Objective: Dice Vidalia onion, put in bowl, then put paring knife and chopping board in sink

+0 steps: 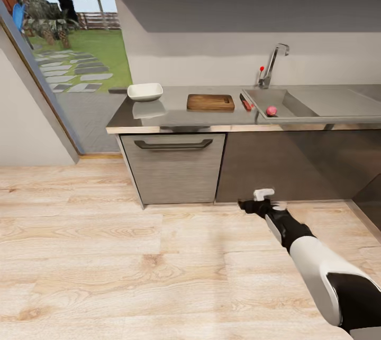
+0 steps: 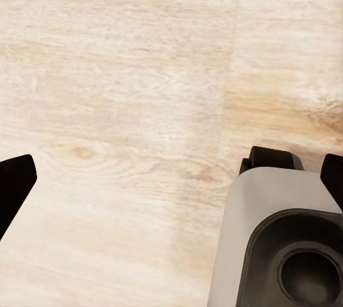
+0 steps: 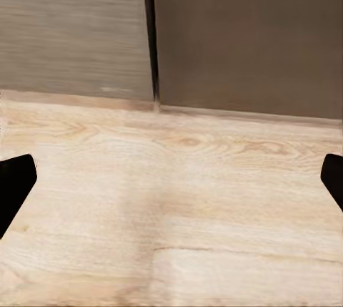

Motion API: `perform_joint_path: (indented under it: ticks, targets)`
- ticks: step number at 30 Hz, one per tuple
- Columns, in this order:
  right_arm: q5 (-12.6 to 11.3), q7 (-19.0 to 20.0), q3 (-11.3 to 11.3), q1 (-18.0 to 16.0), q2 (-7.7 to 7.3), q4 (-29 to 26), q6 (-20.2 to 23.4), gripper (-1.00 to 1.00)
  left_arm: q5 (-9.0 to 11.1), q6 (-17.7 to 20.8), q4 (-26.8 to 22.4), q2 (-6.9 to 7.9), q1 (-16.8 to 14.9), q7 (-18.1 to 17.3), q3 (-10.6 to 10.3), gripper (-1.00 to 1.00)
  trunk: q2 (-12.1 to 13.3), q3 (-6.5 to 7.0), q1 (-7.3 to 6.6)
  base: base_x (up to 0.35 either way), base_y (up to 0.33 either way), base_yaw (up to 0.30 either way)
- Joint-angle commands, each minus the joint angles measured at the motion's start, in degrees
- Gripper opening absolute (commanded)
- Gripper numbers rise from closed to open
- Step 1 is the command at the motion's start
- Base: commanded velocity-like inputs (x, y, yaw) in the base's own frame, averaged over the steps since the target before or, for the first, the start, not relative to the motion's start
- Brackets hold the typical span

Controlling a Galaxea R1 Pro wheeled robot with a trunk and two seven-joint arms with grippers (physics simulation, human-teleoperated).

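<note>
Across the wooden floor runs the grey countertop. A white bowl sits at its left end. The brown chopping board lies in the middle, and the red-handled paring knife rests just right of it by the sink. Inside the basin's front lies the pinkish Vidalia onion. My right gripper hangs low over the floor in front of the cabinets, far below the counter. In the right wrist view this gripper is open and empty, facing the cabinet base. My left gripper is open over bare floor.
A chrome tap with a red knob stands behind the sink. Below the counter are a drawer front with a bar handle and dark cabinet doors. A glass door to a garden is at left. Part of my base shows beside the left gripper.
</note>
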Motion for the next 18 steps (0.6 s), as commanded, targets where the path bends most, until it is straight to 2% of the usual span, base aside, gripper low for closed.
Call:
perform_joint_path:
  ticks: [1,3,6,14,18]
  targets:
    - [0.6,0.3,-0.3,0.0,0.01,2.3,-1.8,1.0,0.1,-0.2,0.0,-0.01,0.0,0.1,0.0,1.0,0.0,-0.04,0.0,0.0,0.0,0.0]
    - [0.6,0.3,-0.2,0.0,-0.04,12.7,-11.6,1.0,0.1,-0.2,0.1,-0.01,0.0,0.1,0.0,1.0,0.0,-0.04,0.0,0.0,0.0,0.0]
    - [0.6,0.3,-0.2,0.6,-0.14,17.8,-18.4,1.0,0.1,-0.2,0.1,-0.01,0.0,0.1,0.0,1.0,0.0,-0.04,0.0,0.0,0.0,0.0]
    - [0.6,0.3,0.0,9.4,0.05,19.6,-26.7,1.0,0.1,-0.2,0.1,-0.01,0.0,0.0,0.0,1.0,0.0,-0.04,0.0,0.0,0.0,0.0]
    - [1.0,0.0,0.2,16.7,0.85,19.7,-34.1,1.0,0.1,-0.2,0.1,-0.01,0.0,0.0,0.0,1.0,0.0,-0.04,0.0,0.0,0.0,0.0]
